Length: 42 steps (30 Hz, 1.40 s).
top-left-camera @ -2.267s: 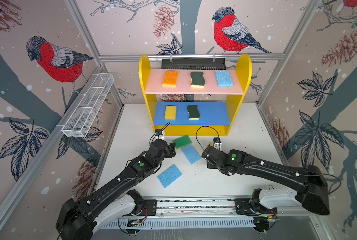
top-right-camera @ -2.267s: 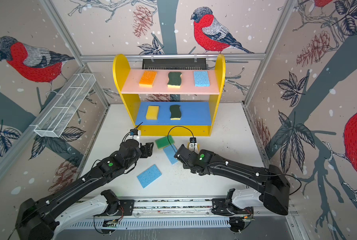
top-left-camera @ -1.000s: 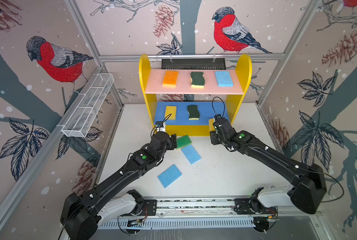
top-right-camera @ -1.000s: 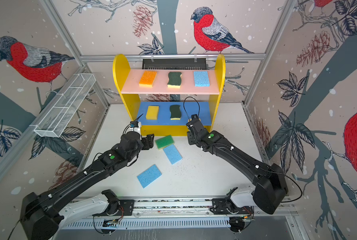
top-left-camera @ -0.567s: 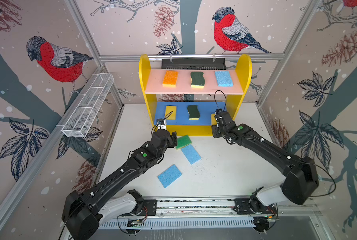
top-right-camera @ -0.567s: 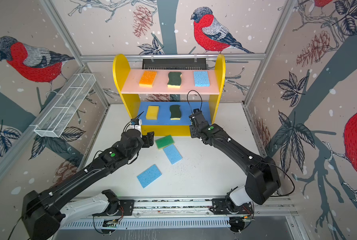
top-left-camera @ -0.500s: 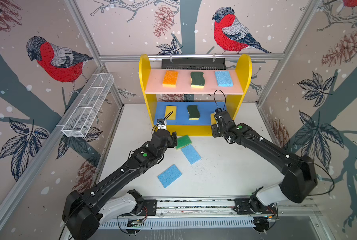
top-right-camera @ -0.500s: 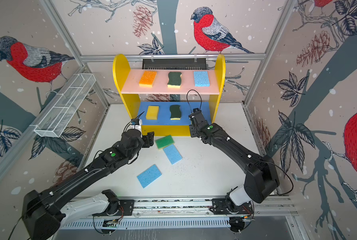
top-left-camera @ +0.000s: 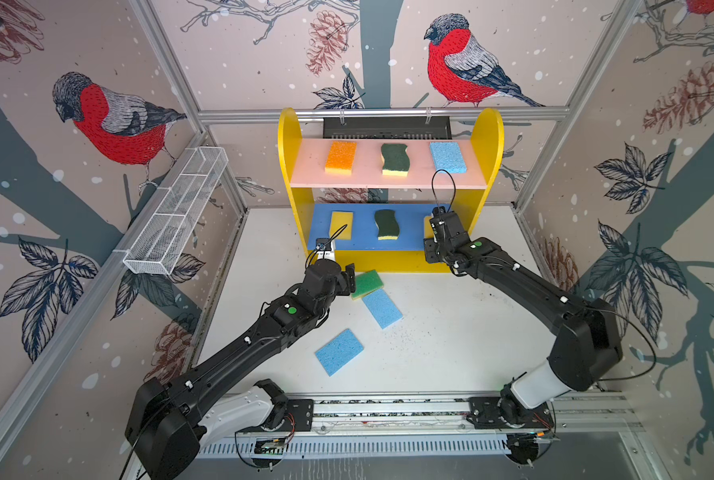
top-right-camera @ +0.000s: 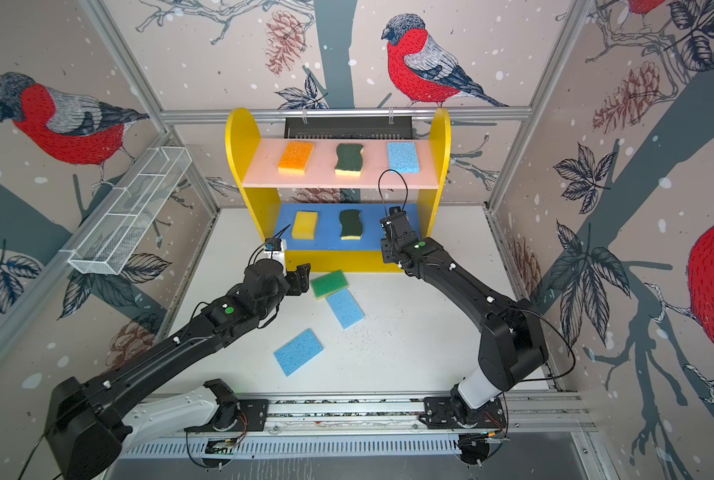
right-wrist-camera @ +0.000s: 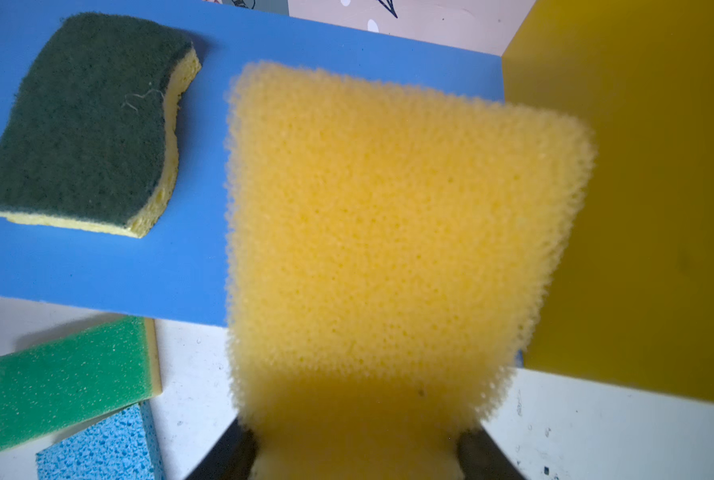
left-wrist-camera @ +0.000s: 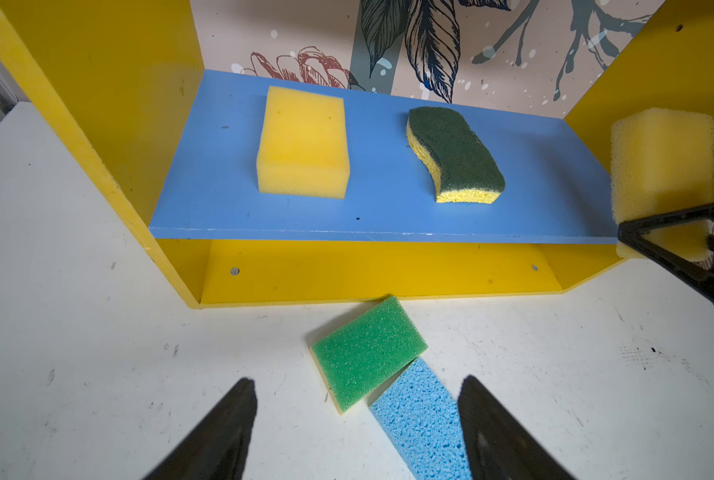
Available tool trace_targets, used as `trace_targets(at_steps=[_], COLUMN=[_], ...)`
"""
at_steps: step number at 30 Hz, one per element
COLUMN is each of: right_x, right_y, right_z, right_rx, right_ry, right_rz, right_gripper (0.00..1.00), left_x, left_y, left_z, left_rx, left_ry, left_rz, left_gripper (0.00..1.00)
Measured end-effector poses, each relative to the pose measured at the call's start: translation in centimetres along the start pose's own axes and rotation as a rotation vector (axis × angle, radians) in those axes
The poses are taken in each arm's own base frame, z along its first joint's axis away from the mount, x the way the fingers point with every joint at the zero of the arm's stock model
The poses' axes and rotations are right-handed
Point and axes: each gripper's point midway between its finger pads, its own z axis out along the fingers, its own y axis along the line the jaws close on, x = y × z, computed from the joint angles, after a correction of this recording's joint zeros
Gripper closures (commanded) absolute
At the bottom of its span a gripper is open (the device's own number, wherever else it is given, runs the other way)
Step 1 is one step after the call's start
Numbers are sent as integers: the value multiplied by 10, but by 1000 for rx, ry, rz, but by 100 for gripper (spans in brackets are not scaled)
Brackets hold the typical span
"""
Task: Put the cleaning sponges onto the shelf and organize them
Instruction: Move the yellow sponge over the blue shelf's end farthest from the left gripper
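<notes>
Right gripper [right-wrist-camera: 355, 446] pinches a yellow sponge [right-wrist-camera: 388, 228] at the blue board's [right-wrist-camera: 97, 270] right end. Left gripper [left-wrist-camera: 357, 382], jaws spread, hovers near the green sponge [left-wrist-camera: 368, 353], lower centre.

Bright, even light — soft shadows on the white table [top-left-camera: 451, 340]; close yellow sponge [right-wrist-camera: 388, 232] blurs (wide-angle bending at edges).

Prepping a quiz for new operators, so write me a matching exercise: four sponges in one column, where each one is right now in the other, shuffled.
1. orange sponge
2. green sponge
3. coarse yellow sponge
4. blue sponge nearest the arm bases

A. alone on the white table
B. in the jaws of the right gripper, by the blue board
C. on the pink board
D. on the table, touching another blue sponge

Pairs: 1-C, 2-D, 3-B, 4-A
</notes>
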Motion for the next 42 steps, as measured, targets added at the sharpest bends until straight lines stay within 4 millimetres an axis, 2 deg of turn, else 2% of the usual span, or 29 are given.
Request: trace_targets(at_steps=[23,42], right_x=[-14,-28], right_y=[-11,-13], right_z=[33,41], right_rx=[35,6], right_ry=[4,-26], right_rz=[1,6], right_gripper=[44,41], left_x=[-3,-4], left_y=[-12,-16], left_z=[16,26], left_rx=[32,26], left_ry=[-19,-12], left_rz=[10,27], left_gripper=[23,23])
